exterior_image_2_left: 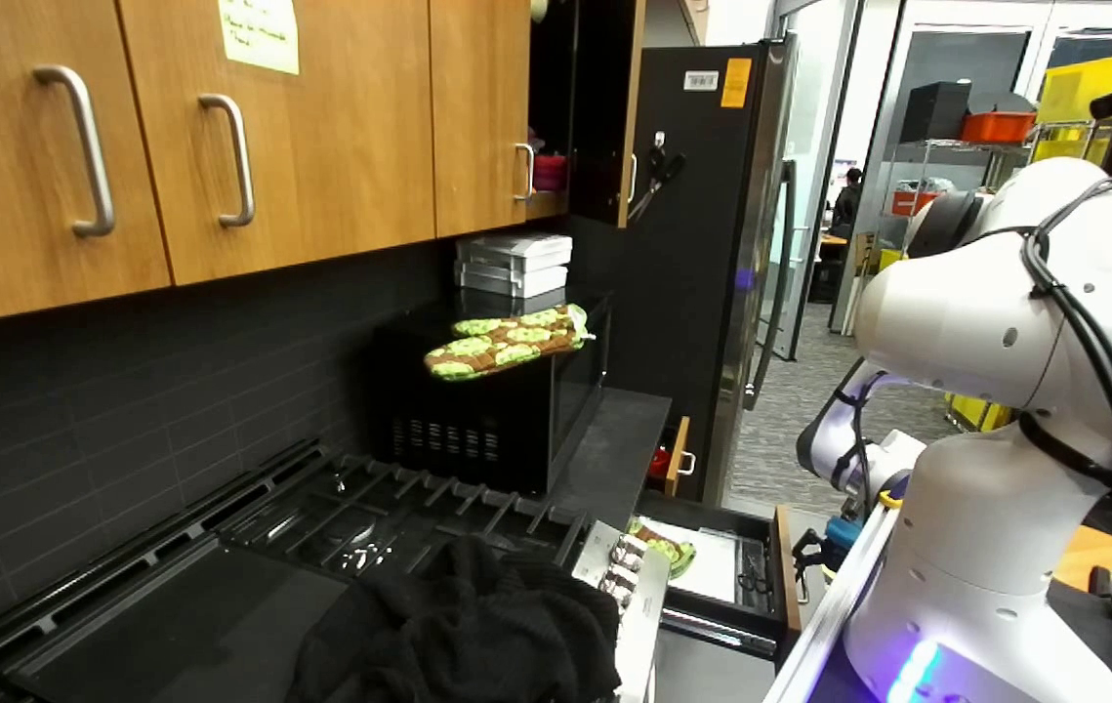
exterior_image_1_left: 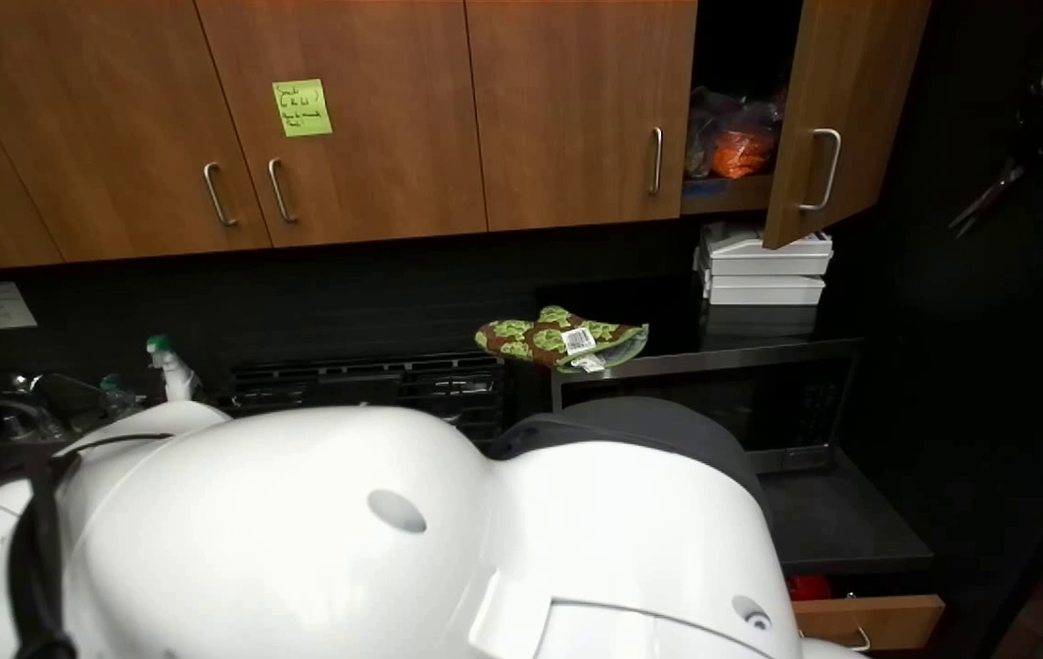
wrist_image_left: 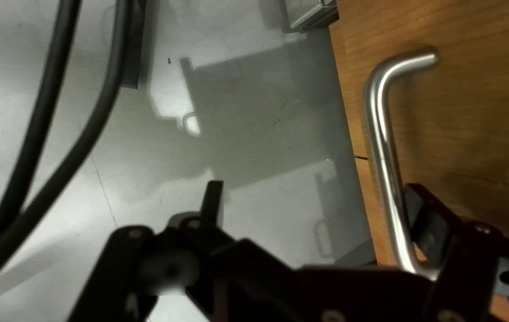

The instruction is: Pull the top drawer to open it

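Note:
In an exterior view the top drawer (exterior_image_2_left: pixel 788 571) stands pulled out from under the counter. Its wooden front (wrist_image_left: pixel 473 120) fills the right of the wrist view, with a bent silver handle (wrist_image_left: pixel 384 147) on it. My black gripper (wrist_image_left: pixel 314 196) is open. One of its fingers (wrist_image_left: pixel 433 232) sits between the handle and the drawer front, close against the bar; whether it touches is hard to tell. The opposite finger is well away, over the floor. The gripper (exterior_image_2_left: pixel 812 552) also shows small in front of the drawer in that exterior view.
Inside the drawer lie an oven mitt (exterior_image_2_left: pixel 663 549) and scissors (exterior_image_2_left: pixel 754 574). Another wooden drawer (exterior_image_1_left: pixel 878 621) stands partly open. A stove with a black cloth (exterior_image_2_left: pixel 468 625) and a microwave (exterior_image_2_left: pixel 487 430) are alongside. Overhead, a cabinet door (exterior_image_1_left: pixel 851 119) hangs open.

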Action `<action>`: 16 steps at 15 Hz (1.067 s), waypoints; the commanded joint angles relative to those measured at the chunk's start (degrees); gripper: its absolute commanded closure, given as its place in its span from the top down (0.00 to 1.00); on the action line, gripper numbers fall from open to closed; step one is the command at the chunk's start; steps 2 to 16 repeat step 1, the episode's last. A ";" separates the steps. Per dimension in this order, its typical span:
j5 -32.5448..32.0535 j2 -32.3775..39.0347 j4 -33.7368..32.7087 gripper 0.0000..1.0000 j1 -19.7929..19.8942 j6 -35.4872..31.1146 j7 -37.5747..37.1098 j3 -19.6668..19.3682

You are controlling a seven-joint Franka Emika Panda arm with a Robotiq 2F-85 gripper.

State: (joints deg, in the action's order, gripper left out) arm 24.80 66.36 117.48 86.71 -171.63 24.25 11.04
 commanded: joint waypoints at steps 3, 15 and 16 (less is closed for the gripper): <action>-5.16 0.22 0.31 1.00 1.57 -0.49 -3.93 0.66; -5.16 0.22 0.31 1.00 1.57 -0.49 -3.93 0.66; -5.16 0.22 0.31 1.00 1.57 -0.49 -3.93 0.66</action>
